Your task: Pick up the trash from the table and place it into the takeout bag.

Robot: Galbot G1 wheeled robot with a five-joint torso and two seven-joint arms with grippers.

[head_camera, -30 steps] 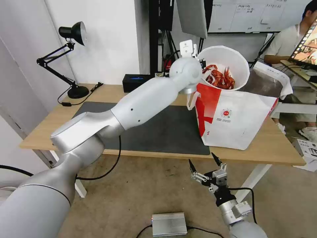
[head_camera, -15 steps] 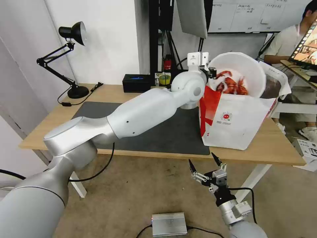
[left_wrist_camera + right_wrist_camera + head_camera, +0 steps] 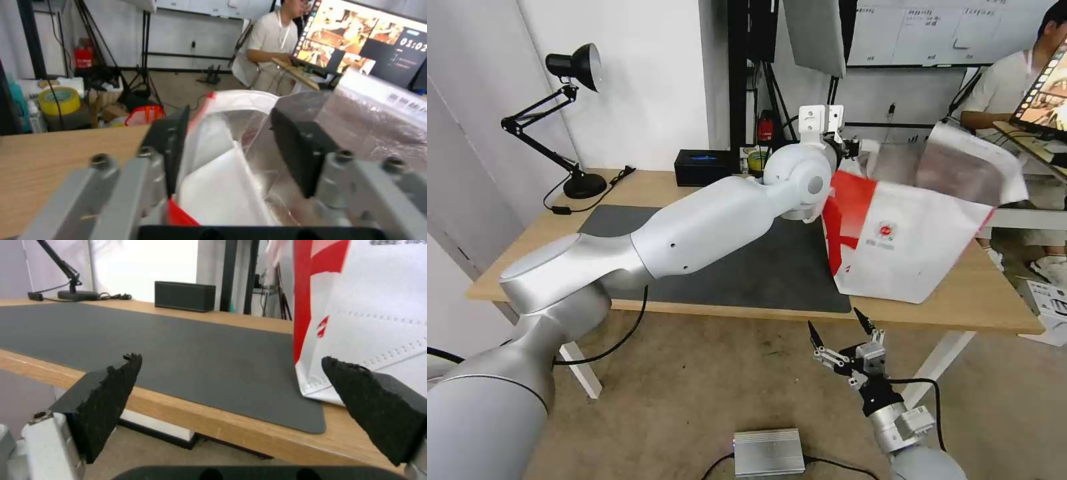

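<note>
STEP: drop-off into takeout bag (image 3: 907,247), at worktop's (image 3: 1000,307) 3 o'clock end | LEFT: left gripper (image 3: 231,150) over bag mouth, fingers spread, empty | RIGHT: right gripper (image 3: 842,338) parked below worktop edge, fingers apart | NEXT: probably withdraw clear of bag rim

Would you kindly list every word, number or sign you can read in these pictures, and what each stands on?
"01:02": on the monitor.
Round red logo with print under it: on the takeout bag, too small to read.
Rows of writing: on the whiteboard, too small to read.
</note>
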